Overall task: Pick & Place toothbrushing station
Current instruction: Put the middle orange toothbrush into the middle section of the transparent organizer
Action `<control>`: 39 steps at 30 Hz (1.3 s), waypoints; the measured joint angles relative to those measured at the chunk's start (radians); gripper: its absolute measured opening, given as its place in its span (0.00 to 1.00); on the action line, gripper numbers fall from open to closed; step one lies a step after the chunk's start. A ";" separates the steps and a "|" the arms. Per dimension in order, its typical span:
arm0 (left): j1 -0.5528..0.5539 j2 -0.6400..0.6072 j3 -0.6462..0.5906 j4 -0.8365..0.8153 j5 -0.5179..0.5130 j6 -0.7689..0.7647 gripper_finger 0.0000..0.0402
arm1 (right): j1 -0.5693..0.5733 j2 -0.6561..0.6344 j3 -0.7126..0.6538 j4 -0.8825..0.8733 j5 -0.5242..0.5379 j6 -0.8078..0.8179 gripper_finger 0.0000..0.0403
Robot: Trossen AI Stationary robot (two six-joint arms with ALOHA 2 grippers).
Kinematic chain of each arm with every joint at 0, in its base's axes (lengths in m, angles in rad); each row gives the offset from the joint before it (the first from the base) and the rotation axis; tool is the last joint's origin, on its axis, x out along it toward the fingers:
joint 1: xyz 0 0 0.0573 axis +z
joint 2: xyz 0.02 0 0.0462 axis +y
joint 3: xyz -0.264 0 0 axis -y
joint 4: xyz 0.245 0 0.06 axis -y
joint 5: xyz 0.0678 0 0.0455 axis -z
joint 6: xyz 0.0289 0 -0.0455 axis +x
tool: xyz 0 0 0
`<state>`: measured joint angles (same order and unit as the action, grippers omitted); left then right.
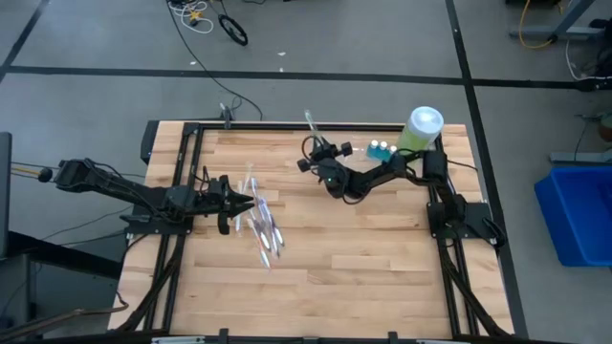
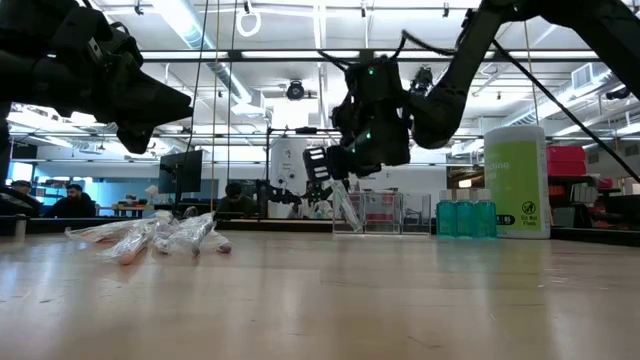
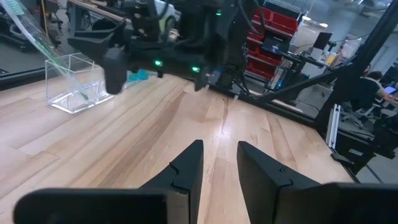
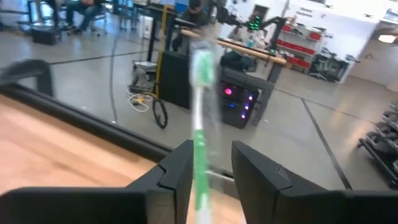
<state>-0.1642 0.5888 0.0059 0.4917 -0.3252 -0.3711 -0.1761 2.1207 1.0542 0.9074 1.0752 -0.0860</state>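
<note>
Right pincer (image 4: 211, 168), part-open around a green toothbrush (image 4: 200, 124) (seemingly delivered to the rack (image 3: 74, 81)), is raised; wrapped brushes (image 1: 260, 225) remain on the worktop (image 1: 382, 258).

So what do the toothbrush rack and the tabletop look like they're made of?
The toothbrush rack looks like clear, glossy plastic or acrylic: the table shows through its walls and its edges catch light. The tabletop looks like light wood planks with a smooth, faintly shiny finish, with visible grain and seams.

This is a robotics lab: a grey taped floor (image 1: 382, 38) with loose cables (image 1: 196, 14) at upper left, red parts bins (image 3: 273, 25) at upper right, people (image 2: 70, 200) at workstations far left.
</note>
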 joint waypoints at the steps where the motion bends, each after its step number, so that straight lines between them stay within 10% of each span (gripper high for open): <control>1: 0.000 0.000 0.000 0.000 0.000 0.000 0.24 | 0.015 -0.007 0.000 -0.003 0.005 -0.001 0.31; 9: 0.000 0.000 0.000 -0.001 0.000 -0.032 0.24 | 0.181 -0.139 0.000 -0.203 0.128 -0.046 0.34; 20: 0.000 0.000 0.007 -0.038 -0.002 -0.074 0.24 | 0.505 -0.323 0.000 -0.685 0.017 0.113 0.27; 32: 0.000 0.048 0.330 -0.969 0.009 -0.483 0.24 | 0.754 -0.379 0.000 -1.114 0.029 0.510 0.17; 39: 0.000 0.143 0.314 -1.091 0.084 -0.644 0.24 | 0.767 -0.366 -0.001 -1.113 0.025 0.566 0.11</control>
<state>-0.1638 0.7316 0.3197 -0.5989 -0.2414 -1.0152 0.5911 1.7550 1.0534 -0.2054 1.1004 0.4797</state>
